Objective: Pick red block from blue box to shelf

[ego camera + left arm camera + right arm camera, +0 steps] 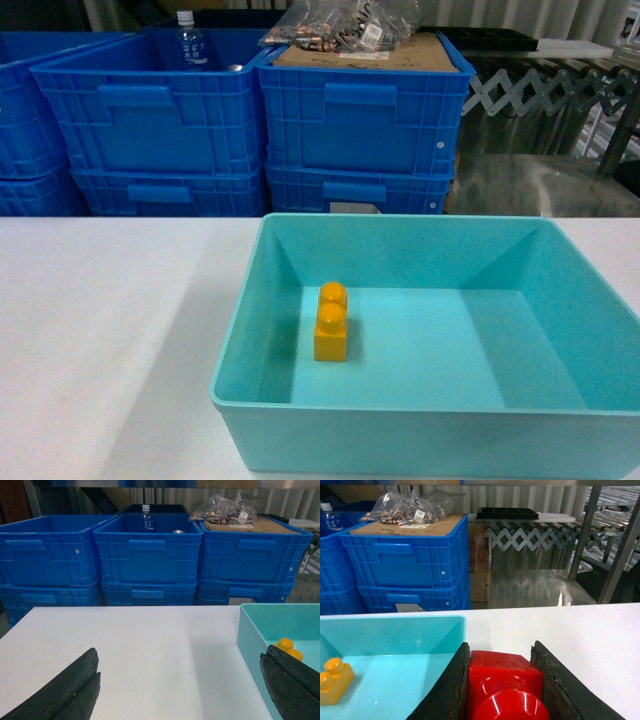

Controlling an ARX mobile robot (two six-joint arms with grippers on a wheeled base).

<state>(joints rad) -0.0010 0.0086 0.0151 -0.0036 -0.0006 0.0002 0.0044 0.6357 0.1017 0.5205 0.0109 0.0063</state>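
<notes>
We note the right gripper clamped on the red block at lower centre, outside the blue box; shelf placement remains, left gripper open

Your head view looks down into the blue box; both wrist views sit low between their fingers, sharing it.

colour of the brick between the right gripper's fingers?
Glossy red plastic brick, held between the black fingers; right wrist view shows it best.
</notes>
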